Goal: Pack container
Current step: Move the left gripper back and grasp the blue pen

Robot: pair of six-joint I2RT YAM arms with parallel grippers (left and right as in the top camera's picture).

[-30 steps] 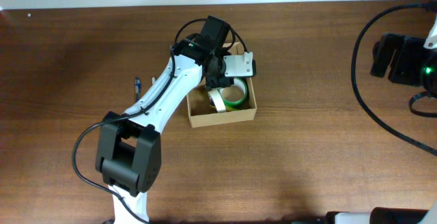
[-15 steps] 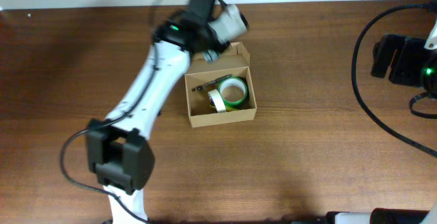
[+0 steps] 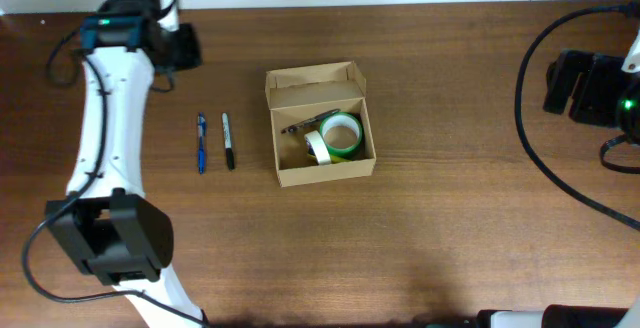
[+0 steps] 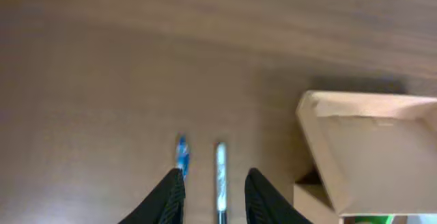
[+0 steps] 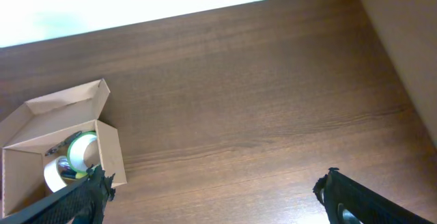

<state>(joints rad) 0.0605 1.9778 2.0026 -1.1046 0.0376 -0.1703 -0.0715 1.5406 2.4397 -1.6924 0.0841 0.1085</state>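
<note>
Lying apart from both jaws: container (image 3: 326,174)

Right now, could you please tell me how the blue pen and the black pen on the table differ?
The blue pen has a blue barrel; the black pen has a light grey-white barrel with a black end. The black pen lies nearer the container, the blue pen beyond it. Both lie flat on the table, parallel and apart, outside the container.

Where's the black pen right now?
In the overhead view, the slim black pen lies on the brown wooden table, just left of the tan cardboard box, with the blue pen parallel on its other side.
</note>
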